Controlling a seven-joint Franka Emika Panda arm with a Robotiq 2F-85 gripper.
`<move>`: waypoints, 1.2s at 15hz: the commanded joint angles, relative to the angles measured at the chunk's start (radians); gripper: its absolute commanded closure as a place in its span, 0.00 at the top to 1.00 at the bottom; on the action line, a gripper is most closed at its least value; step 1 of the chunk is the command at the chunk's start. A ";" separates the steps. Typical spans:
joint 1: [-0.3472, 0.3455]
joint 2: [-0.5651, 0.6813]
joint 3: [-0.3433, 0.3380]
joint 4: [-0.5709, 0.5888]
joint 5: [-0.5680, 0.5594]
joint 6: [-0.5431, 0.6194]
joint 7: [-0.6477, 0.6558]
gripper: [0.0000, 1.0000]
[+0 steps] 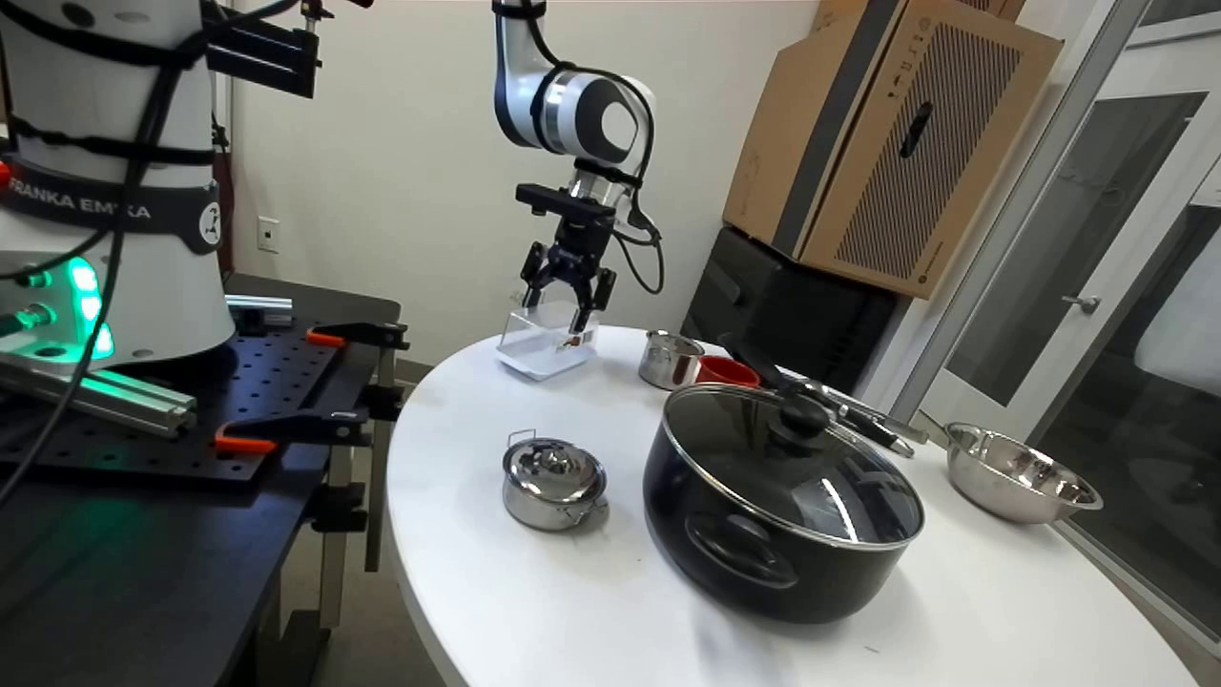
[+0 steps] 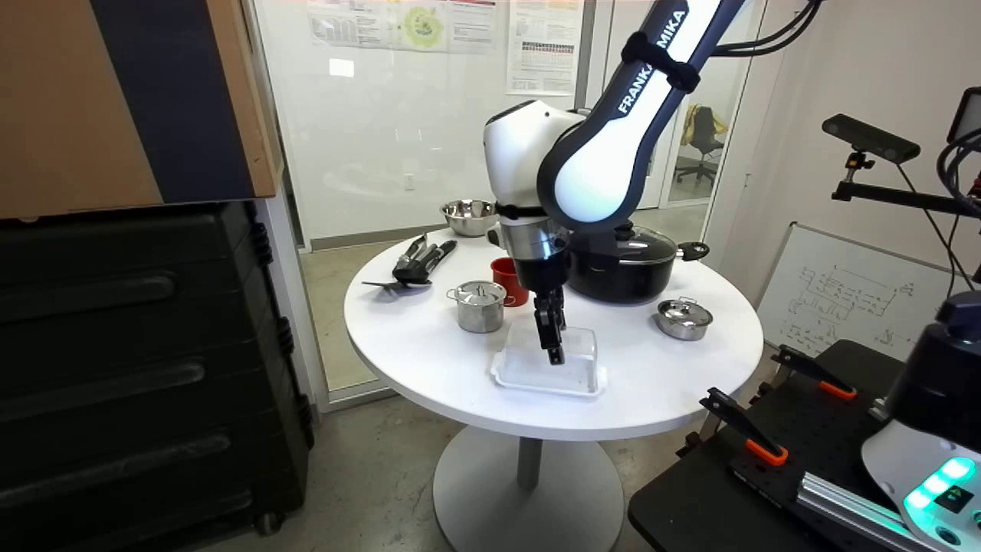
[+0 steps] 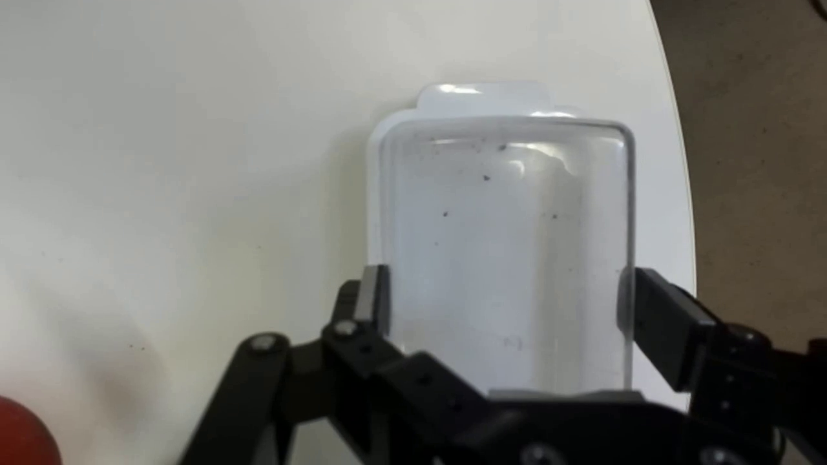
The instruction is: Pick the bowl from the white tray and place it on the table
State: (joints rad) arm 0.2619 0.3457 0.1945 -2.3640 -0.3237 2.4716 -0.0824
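Wrist view: bowl (image 3: 491,252) on tray (image 3: 484,98), ctr-R of frame | gripper (image 3: 508,298) jaws astride, clenched | risk: may slip if squeeze weak, sides smooth; tray poss. drags if rims catch

Large round white table (image 1: 591,601): bright in both exterior views, greyer in the wrist view, with faint soft-edged shadows.
Rectangular white tray (image 3: 484,97) on the table: sharp glints on its tab, soft shade along one edge.
Round black pot with glass lid (image 1: 784,504) on the table: a white streak of glare across the lid.
Small steel lidded pot (image 1: 553,485) on the table: hard highlights.
White robot arm (image 2: 594,192) above the table: washed out on its round cover.
Green lamps (image 1: 86,305) left of the table: pale burnt cores, green spill on the silver metal bar (image 1: 124,401) below.
Black drawer cabinet (image 2: 138,345) left of the table: dim, handles faint.
Printed white posters (image 2: 471,23) beyond the table: too soft to read.
Grey metal door post (image 1: 1013,205) right of the table: leaning steeply.
Black two-fingered gripper (image 3: 507,297) over the table: dark, slightly blurred.
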 commanded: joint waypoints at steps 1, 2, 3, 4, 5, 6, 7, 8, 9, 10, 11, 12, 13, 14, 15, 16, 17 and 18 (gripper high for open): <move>0.011 -0.008 -0.009 0.006 -0.011 0.007 0.021 0.64; 0.006 -0.023 -0.002 -0.002 -0.001 0.008 0.011 0.64; 0.003 -0.039 0.003 -0.011 0.006 0.011 0.004 0.64; -0.002 -0.061 0.011 -0.023 0.018 0.012 -0.009 0.64; -0.006 -0.091 0.021 -0.039 0.029 0.014 -0.022 0.64; -0.010 -0.119 0.028 -0.052 0.039 0.015 -0.030 0.64; -0.014 -0.148 0.037 -0.066 0.053 0.014 -0.042 0.64; -0.020 -0.183 0.044 -0.083 0.070 0.014 -0.056 0.64; -0.024 -0.212 0.047 -0.095 0.084 0.013 -0.064 0.64; -0.027 -0.239 0.044 -0.107 0.091 0.011 -0.067 0.64; -0.032 -0.260 0.032 -0.116 0.091 0.006 -0.060 0.64; -0.042 -0.275 0.021 -0.123 0.095 0.001 -0.057 0.64; -0.056 -0.283 0.005 -0.128 0.094 -0.006 -0.049 0.64; -0.071 -0.290 -0.010 -0.132 0.096 -0.010 -0.045 0.64; -0.091 -0.285 -0.028 -0.133 0.101 -0.017 -0.049 0.64; -0.106 -0.281 -0.043 -0.132 0.097 -0.024 -0.045 0.64; -0.125 -0.267 -0.061 -0.128 0.096 -0.030 -0.042 0.64; -0.140 -0.257 -0.075 -0.125 0.097 -0.035 -0.040 0.64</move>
State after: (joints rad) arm 0.1577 0.0839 0.1543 -2.4851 -0.2455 2.4594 -0.1142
